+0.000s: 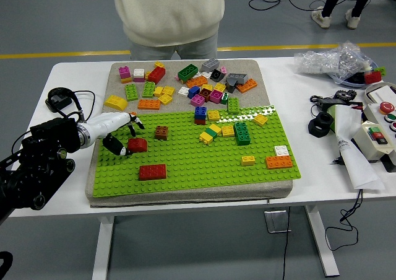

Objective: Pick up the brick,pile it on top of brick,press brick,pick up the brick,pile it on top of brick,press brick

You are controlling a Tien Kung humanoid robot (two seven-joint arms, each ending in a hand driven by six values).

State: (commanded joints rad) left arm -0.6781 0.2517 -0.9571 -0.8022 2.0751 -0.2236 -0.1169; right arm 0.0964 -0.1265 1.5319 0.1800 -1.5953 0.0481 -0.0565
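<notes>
**Left hand at the small red brick on the green baseplate**

From my seat I saw the left hand (pixel 119 131) reaching in from the left edge, its white fingers (pixel 132 120) open above and beyond a small red brick (pixel 138 145) and its dark thumb next to the brick's left side, so I read it as not yet gripping that brick. The brick was dark red, squarish and studded, sitting near the left edge of the green baseplate (pixel 198 168). It was resting on the studs.

Just below it lay a longer flat red brick (pixel 152 171), its long axis running left to right. A brown brick (pixel 161 132) stood just right of the hand.

The baseplate rested on a grey pad (pixel 260 75), whose far strip held a loose heap of mixed bricks (pixel 198 82). A person (pixel 170 13) stood at the far side.
</notes>
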